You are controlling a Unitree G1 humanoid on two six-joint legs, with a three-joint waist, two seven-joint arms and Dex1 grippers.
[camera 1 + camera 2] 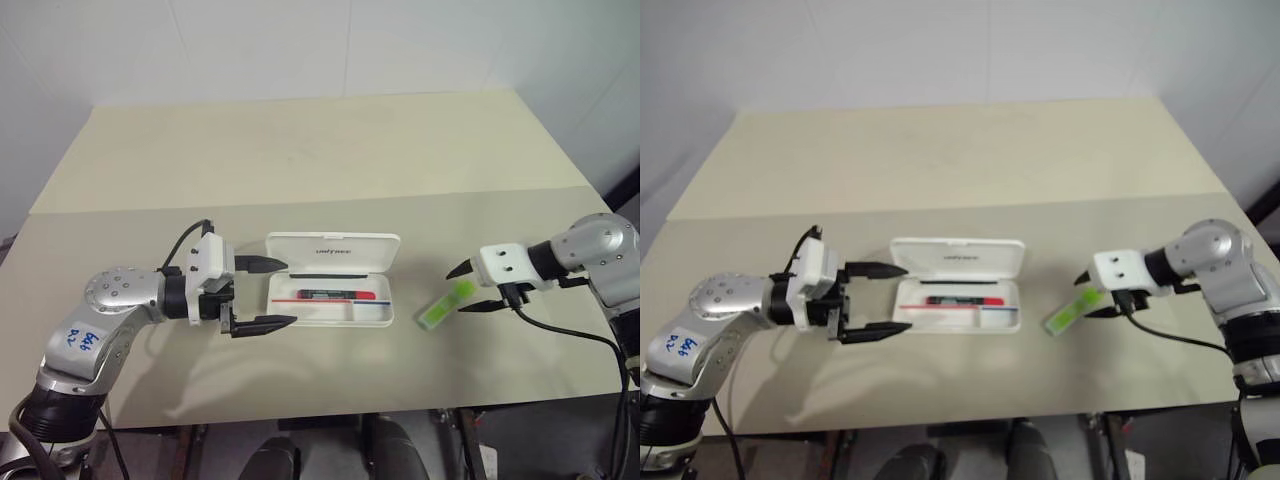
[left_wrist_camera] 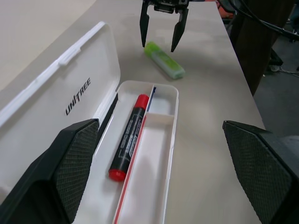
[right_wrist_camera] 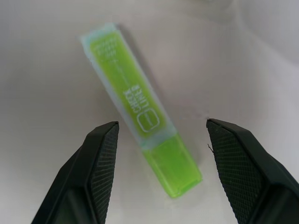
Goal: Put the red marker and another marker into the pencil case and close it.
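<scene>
While the red marker (image 1: 336,295) lies in the open case (image 1: 332,282), the highlighter (image 1: 446,303) lies right of it on the tabletop (image 1: 300,170). Right gripper (image 1: 472,288) jaws straddle it, apart, empty; left gripper (image 1: 266,294) wide, empty. An off-centre closure could flick it away.

pencil case (image 2: 70,88) lid: "UNITREE" in dark capitals on the inner face
lime-green highlighter (image 3: 140,107) barrel: "CHECK LINER" in pale letters beside a small rounded-square mark
red marker (image 2: 128,137) barrel: white print, too small to read
</scene>
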